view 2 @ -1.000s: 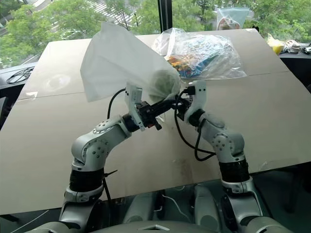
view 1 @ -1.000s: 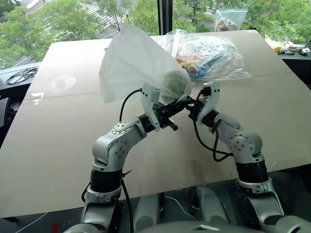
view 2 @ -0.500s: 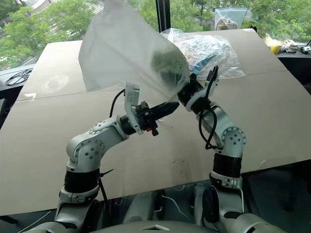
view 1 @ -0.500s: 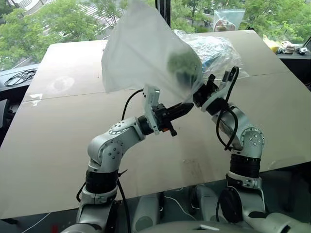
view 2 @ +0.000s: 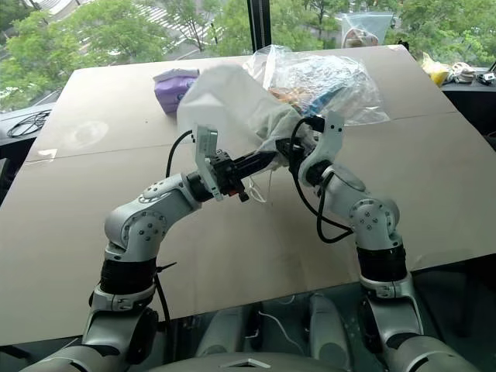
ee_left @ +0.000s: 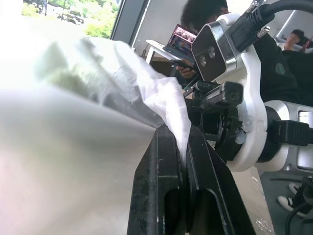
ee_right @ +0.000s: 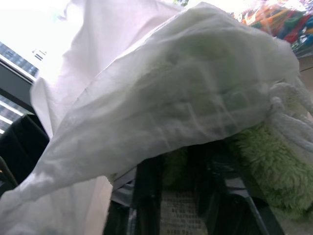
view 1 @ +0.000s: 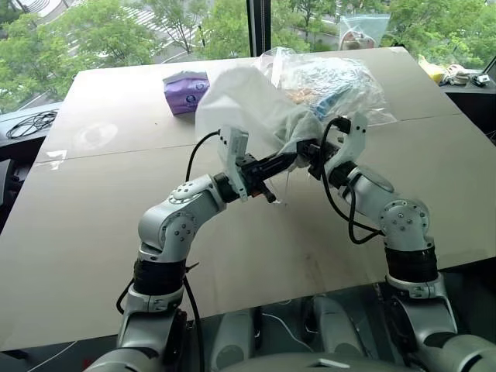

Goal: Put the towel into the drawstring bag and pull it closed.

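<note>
Left fingers [ee_left: 168,161] pinch the drawstring bag [view 1: 248,101]; right fingers [ee_right: 195,205] stand apart beside it.

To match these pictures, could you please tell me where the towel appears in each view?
Left eye view: towel near centre, inside the drawstring bag.
Right eye view: near centre, same.
Left wrist view: pale green behind fabric, upper left.
Right wrist view: centre to lower right.
Shared landmark: the bag's white fabric.

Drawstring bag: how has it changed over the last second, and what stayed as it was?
The drawstring bag was held up high; now it has sagged lower, uncovering the purple tissue pack. The left gripper stays clamped on the bag's edge. The towel is still inside, and the clear plastic bag has not moved.
</note>
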You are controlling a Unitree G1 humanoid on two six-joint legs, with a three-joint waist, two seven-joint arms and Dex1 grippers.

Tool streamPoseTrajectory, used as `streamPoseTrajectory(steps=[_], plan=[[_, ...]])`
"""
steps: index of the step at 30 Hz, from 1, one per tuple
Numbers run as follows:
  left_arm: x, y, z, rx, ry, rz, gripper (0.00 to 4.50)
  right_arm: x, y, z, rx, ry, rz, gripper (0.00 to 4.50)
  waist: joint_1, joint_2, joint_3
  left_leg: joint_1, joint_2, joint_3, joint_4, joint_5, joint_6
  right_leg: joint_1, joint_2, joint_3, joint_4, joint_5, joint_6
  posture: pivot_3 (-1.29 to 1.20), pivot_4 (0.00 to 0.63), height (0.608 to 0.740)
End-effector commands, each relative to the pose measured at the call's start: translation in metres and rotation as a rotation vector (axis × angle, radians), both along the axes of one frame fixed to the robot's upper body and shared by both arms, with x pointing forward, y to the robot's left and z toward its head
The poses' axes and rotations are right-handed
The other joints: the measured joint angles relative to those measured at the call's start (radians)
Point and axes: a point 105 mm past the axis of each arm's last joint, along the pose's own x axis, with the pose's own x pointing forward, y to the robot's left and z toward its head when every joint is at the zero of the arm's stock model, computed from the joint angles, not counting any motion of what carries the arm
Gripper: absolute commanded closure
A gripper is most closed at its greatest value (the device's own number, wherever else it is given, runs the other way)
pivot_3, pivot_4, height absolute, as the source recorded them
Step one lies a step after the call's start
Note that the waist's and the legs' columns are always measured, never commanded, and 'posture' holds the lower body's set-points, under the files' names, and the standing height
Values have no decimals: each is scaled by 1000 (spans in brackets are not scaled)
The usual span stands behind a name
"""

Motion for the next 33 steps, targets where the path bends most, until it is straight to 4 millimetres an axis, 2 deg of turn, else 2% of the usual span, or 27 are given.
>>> streamPoseTrajectory(steps=[1, 3, 8, 14, 19, 23, 33], plan=[[-2, 8, 30, 22, -154, 2, 4500, -5, -7, 17, -80, -129, 40, 1319, 0, 0, 0, 0, 0, 0, 0, 0, 0, 0, 0, 0, 0, 0, 0, 0, 150, 740], [4, 17, 37, 46, -194, 35, 4500, -9, -10, 15, -125, -145, 103, 1319, 0, 0, 0, 0, 0, 0, 0, 0, 0, 0, 0, 0, 0, 0, 0, 0, 150, 740], [16, 28, 41, 102, -238, 94, 4500, -25, -10, 9, -244, -192, 269, 1319, 2, 0, 0, 0, 0, 0, 0, 0, 0, 0, 0, 0, 0, -1, -1, 0, 150, 740], [23, 29, 48, 87, -263, 115, 4500, -41, -16, 18, -287, -271, 379, 1319, 6, -1, 0, 0, 0, 0, 0, 0, 0, 0, 0, 0, -1, 0, 0, 0, 150, 740], [25, 28, 48, 76, -253, 110, 4500, -50, -31, 19, -391, -331, 432, 1319, 10, -1, 0, 0, 0, 1, 0, 0, 0, 0, -1, 0, -1, -1, -1, 0, 150, 740], [26, 29, 48, 63, -243, 109, 4500, -46, -43, -9, -568, -266, 433, 1319, 13, -1, 0, 0, 0, 1, 0, 0, 0, 0, -1, 0, -1, -1, -1, 0, 150, 740], [26, 27, 44, 50, -213, 91, 4500, -48, -13, -30, -585, -240, 473, 1319, 21, -1, 0, 0, 0, 1, 1, 0, 0, 0, 0, 0, 0, 0, 0, 0, 150, 740]])
